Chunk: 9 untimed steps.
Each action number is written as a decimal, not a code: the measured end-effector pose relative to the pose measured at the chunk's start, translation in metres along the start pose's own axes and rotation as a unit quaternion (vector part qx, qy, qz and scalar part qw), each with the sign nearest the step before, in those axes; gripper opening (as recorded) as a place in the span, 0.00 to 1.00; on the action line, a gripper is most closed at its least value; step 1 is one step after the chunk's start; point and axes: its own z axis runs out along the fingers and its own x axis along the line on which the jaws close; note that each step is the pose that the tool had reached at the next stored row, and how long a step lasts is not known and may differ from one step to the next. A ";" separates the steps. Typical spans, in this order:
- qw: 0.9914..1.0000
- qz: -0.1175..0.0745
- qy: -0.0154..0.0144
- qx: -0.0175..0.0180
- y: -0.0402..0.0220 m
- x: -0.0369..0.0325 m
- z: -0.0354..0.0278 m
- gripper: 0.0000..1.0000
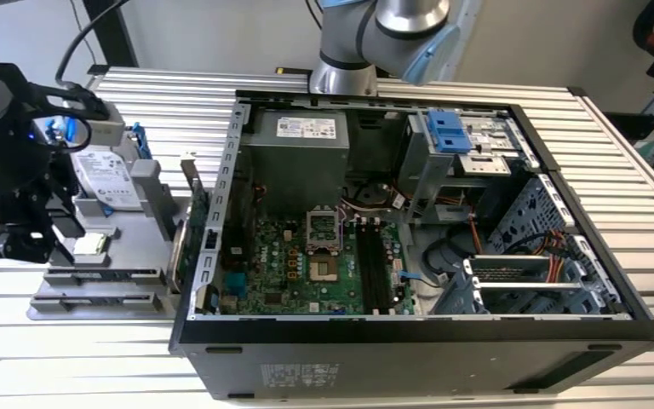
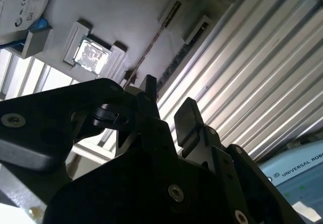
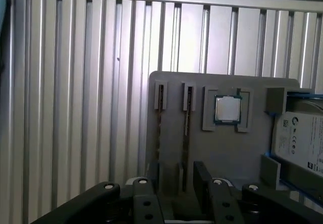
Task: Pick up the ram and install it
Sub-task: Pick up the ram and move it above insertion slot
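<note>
The gripper (image 2: 169,103) hung with its fingers spread apart over the grey tray (image 3: 227,153), where the ram (image 3: 187,115) stood on its edge in a slot, and a crooked pinch could have tipped or jammed that thin stick.

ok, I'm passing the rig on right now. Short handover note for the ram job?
Gripper: open, holding nothing, over the grey tray at the exterior view's left.
Ram: on edge in a tray slot, close to the fingertips, not gripped.
Done: approach to the tray only.
Left: the pick and the install; the black memory slots in the open PC case look empty.
</note>
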 end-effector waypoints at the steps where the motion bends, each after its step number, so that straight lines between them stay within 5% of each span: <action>1: 1.000 0.000 -0.002 0.000 0.0001 0.0011 0.0010 1.00; 5: 1.000 0.000 -0.016 0.001 0.0002 0.0050 0.0041 1.00; 9: 1.000 0.000 -0.018 0.001 0.0003 0.0100 0.0100 1.00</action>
